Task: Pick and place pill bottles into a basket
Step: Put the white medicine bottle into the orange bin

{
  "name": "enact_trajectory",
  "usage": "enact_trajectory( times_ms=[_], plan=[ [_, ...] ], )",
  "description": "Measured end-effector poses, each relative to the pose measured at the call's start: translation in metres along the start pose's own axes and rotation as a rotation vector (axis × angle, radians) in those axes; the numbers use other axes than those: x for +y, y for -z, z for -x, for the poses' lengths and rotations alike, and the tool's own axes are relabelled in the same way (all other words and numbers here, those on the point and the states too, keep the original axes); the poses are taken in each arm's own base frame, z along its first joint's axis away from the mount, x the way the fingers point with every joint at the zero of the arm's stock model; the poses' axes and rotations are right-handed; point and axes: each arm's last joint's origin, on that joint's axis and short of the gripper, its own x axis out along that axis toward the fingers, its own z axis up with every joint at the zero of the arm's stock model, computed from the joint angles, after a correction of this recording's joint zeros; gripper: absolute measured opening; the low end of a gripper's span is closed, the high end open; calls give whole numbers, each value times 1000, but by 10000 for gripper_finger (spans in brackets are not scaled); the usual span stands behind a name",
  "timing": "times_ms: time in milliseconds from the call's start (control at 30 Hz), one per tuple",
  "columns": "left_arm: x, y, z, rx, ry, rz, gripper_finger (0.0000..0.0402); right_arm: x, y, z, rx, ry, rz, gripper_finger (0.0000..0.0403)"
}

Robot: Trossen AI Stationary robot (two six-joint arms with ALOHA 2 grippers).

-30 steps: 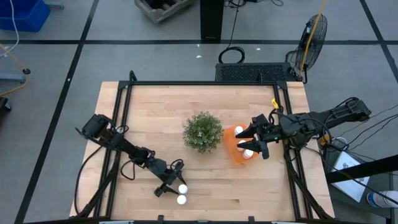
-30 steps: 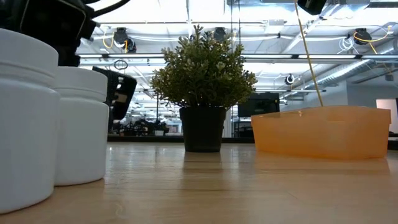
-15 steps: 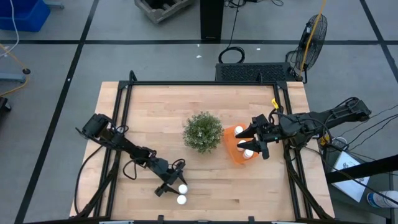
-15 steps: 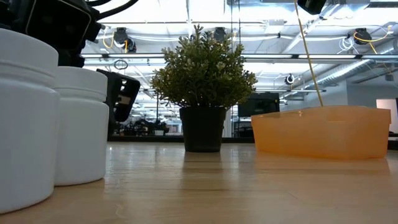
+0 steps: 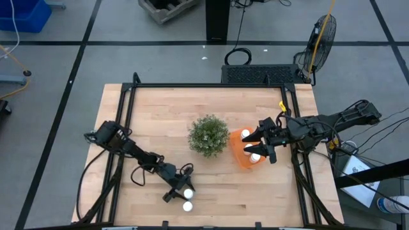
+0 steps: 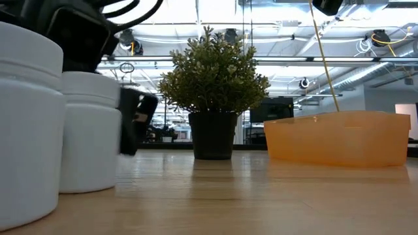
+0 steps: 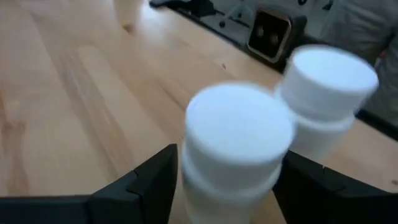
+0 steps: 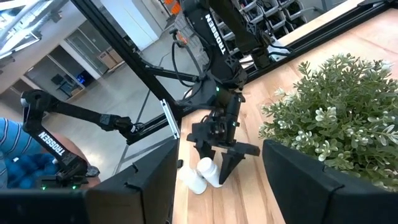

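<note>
Down at the near edge of the table [image 5: 160, 108] the left gripper [image 5: 179, 190] is right on the job, its two fingers spread wide on either side of one white pill bottle [image 5: 188, 193], with gaps showing on both sides, so nothing is gripped. In the left wrist view that bottle [image 7: 237, 149] sits squarely between the dark fingers [image 7: 152, 180], and a second bottle [image 7: 323, 96] stands just behind it, touching or nearly so. From above, that second one [image 5: 186, 206] is the nearer to the table's front edge. So two bottles are out on the wood. Over on the right side, the orange basket [image 5: 239, 157] sits just beside the one potted plant [image 5: 208, 135], and three white caps can be counted inside it [image 5: 246, 134], though the right gripper [image 5: 261, 144] hangs over the basket and covers part of it. Its fingers stand apart and hold nothing. That makes five bottles in all: three in the basket, two on the table. At table height the two loose bottles [image 6: 88, 130] loom large, with the plant [image 6: 213, 91] and basket [image 6: 339, 138] beyond.
</note>
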Motion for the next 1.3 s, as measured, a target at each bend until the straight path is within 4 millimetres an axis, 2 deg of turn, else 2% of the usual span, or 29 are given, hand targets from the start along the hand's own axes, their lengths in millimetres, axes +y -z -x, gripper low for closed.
enact_trajectory(
  times_ms=[267, 433, 533, 733, 900, 1067, 1167, 1300],
  plan=[
    [6, -1, 1, -4, 52, 11, 179, 0, 0, 0, 0, -1, 7, 226],
    [10, -4, 6, 19, 39, 75, 175, 0, 0, 0, -1, -1, 37, 226],
    [14, -18, 18, 45, -4, 142, 175, 0, 0, 0, -1, -1, 43, 226],
    [21, -68, 63, 169, -148, 198, 174, 1, -7, -10, -39, -28, 117, 226],
    [21, -131, 101, 203, -258, 200, 174, 19, -42, -26, -26, -30, 284, 226],
    [20, -194, 128, 189, -336, 197, 173, 40, -82, -48, -1, 14, 411, 226],
    [21, -225, 139, 203, -423, 205, 173, 52, -102, -62, -4, -8, 454, 226],
    [30, -249, 150, 243, -554, 228, 173, 53, -113, -85, 24, -3, 461, 226]
  ],
)
